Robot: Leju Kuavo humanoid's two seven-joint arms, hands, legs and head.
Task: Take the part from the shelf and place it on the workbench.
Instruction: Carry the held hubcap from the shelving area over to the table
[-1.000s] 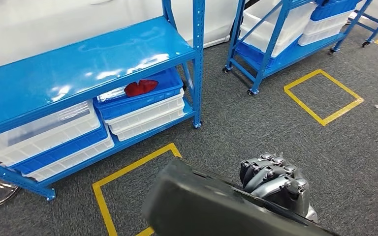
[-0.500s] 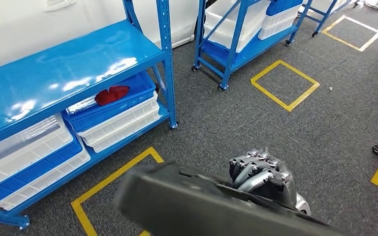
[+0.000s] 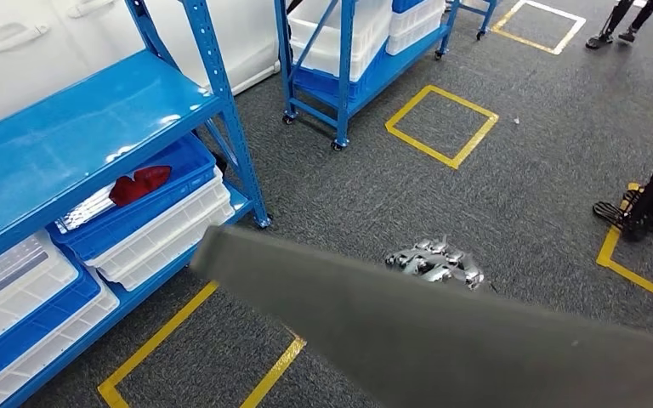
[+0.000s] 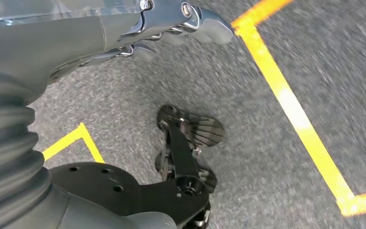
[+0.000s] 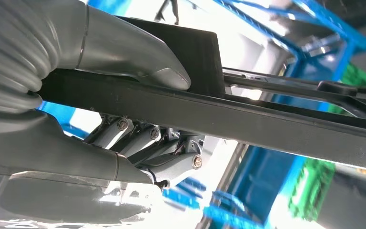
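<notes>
Part (image 3: 442, 340) flat in right hand (image 3: 435, 262), thumb (image 5: 138, 62) over its top edge.

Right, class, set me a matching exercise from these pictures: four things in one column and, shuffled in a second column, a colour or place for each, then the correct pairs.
Things:
1. grey part
2. red object
3. taped square
4. white bins

Colour or place:
A. yellow, on the carpet beside the wheeled rack
B. lying in a blue tray on the shelf
C. held by the right hand
D. stacked under the blue tray

Pairs: 1-C, 2-B, 3-A, 4-D
</notes>
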